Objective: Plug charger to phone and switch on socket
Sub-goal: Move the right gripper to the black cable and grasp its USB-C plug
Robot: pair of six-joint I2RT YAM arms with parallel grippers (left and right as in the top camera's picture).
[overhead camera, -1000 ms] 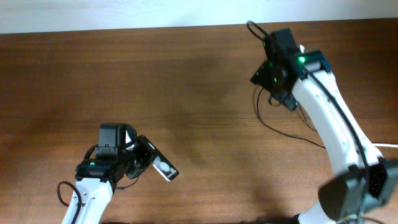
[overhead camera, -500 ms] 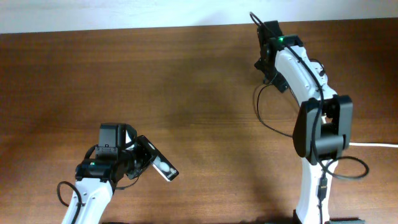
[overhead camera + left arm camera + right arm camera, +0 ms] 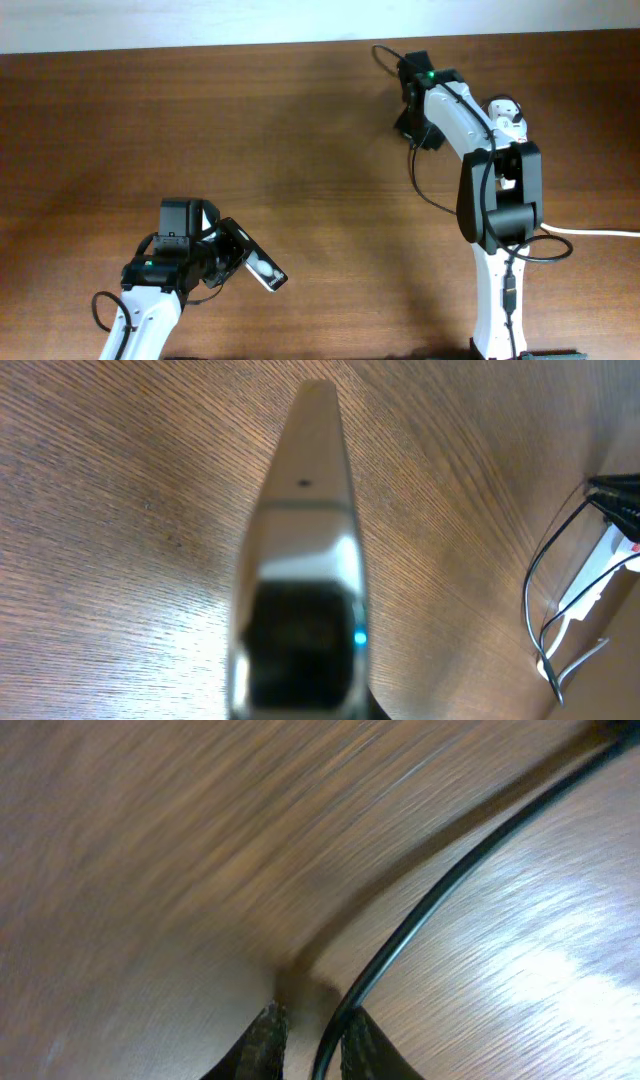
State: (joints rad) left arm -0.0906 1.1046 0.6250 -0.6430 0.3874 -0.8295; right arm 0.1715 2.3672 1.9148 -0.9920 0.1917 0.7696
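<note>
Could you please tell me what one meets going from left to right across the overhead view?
Left arm → phone → right gripper → thick white cord at the right edge.

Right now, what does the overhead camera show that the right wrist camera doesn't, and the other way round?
Only overhead: most of the right arm and the front part of the left arm, the left gripper holding the phone, and a white cord at the right edge. Only right wrist: the right gripper close up, with the charger cable running between its fingertips. Both: that thin black cable and the brown wooden table.
</note>
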